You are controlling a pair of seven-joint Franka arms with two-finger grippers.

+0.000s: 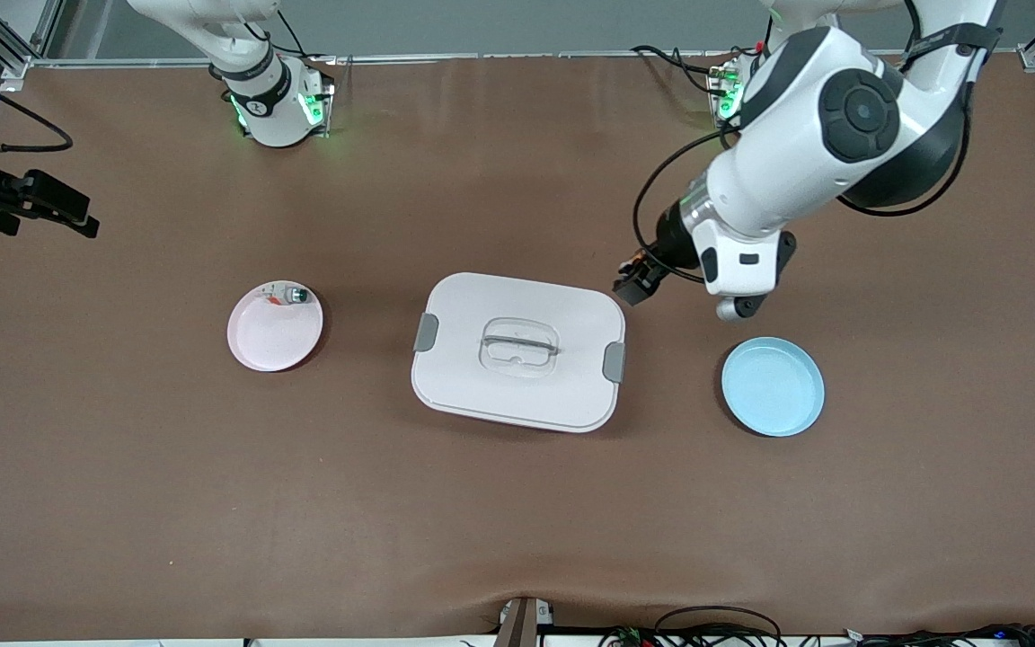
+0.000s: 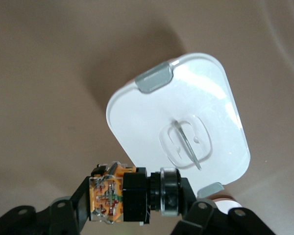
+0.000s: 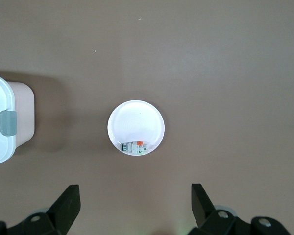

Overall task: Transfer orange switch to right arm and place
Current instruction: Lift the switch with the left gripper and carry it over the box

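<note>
Orange switch (image 2: 132, 198), a tiny black-and-orange cylinder, sits pinched in our left gripper (image 1: 639, 280) at two o'clock above the white lidded box (image 1: 517, 352). Handover pends: our right gripper (image 3: 134, 205), fingers spread, must come meet it.

White lidded box (image 1: 517, 352) sits between pink plate (image 1: 259, 346) and blue plate (image 1: 773, 387).

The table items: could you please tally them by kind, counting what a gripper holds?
Plates: 2, pink plate and blue plate
Switches: 2, orange switch in left gripper, green-faced switch
Lidded box: 1
Total: 5
</note>
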